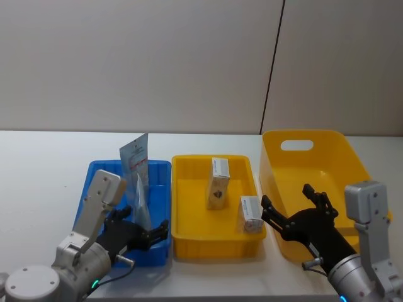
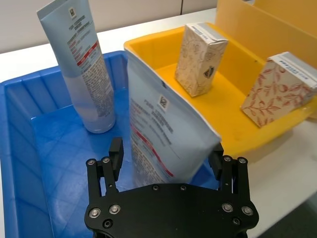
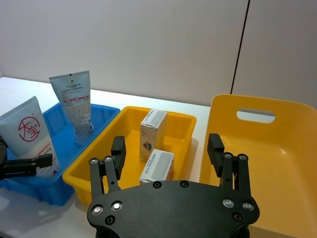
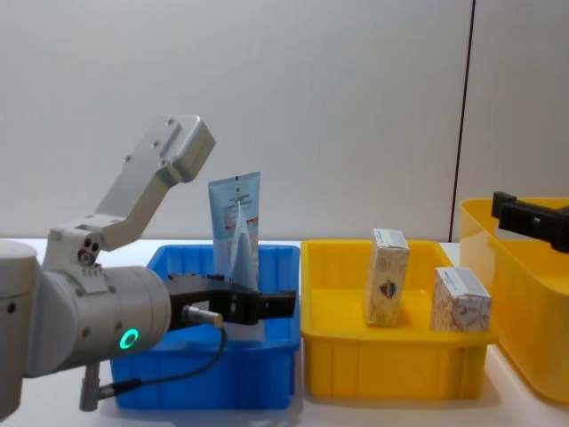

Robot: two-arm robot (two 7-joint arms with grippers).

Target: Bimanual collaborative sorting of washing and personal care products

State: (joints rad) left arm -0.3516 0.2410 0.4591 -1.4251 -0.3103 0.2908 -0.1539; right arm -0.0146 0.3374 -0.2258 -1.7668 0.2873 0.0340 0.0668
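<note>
While the left gripper [image 2: 166,146] straddles the nearer tube [image 2: 163,124] with its claw spread, one finger at the tube's edge and the other just clear, that tube stands tilted in the blue tray [image 2: 29,163] with nothing pinching it. It looks free to topple.

**Hazards (judged)**
- Closing across the broad face would probably buckle the soft wall. The glossy skin could then slide out of the pads.
- A tilted lift or a sideways nudge could strike the second tube [image 2: 81,64]. It stands on its cap at about 12 o'clock from the first, so it could tip easily.
- The right gripper [image 3: 166,144], claw also spread and holding nothing, hovers at about 5 o'clock of the yellow tray [image 1: 189,245], near where that tray meets the yellow basket [image 1: 327,151]. A careless reach could clip the nearer box [image 1: 251,214].

**Materials and shapes**
- Tubes: pale-blue flexible plastic, smooth and slightly shiny, flaring from the cap to a flat crimped end, with red print.
- Boxes: cream cardboard with crisp edges, a matte face and a reddish leaf pattern. The farther box [image 1: 218,182] stands on end near the tray's centre. The nearer one sits at the tray's 5 o'clock corner.
- Trays and basket: rigid moulded plastic. The basket, at 3 o'clock of the yellow tray, has a handle slot.
</note>
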